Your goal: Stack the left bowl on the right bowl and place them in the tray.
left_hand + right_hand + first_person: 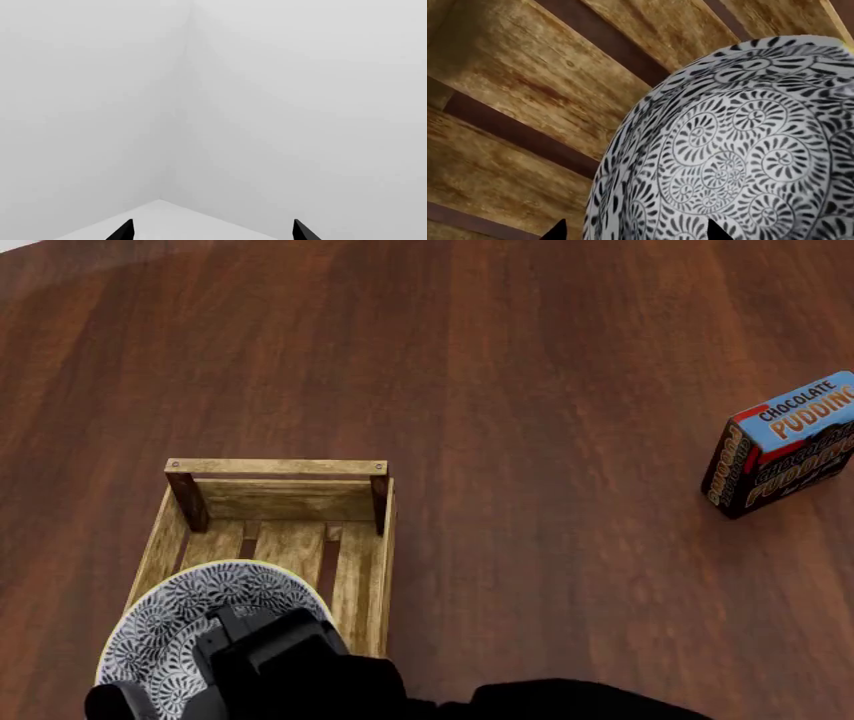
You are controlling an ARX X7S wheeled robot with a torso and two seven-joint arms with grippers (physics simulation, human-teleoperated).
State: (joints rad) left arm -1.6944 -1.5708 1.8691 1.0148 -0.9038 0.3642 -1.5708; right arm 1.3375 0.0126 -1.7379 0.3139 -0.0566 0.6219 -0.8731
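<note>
Right gripper fingertips spread, straddling patterned bowl rim; grasp or release impossible to tell. Bowl sitting over slatted floor of tray, at its near end under dark arm. Left gripper tips apart, holding nothing, facing blank grey walls. Chocolate pudding box well apart, far right on wooden table.

A dark reddish-brown wooden table is filling nearly the whole head view, its grain running top to bottom. The light-wood tray is sitting directly on it at the lower left of the frame. A chocolate pudding box is standing on the table at the right edge, well apart from the tray.
</note>
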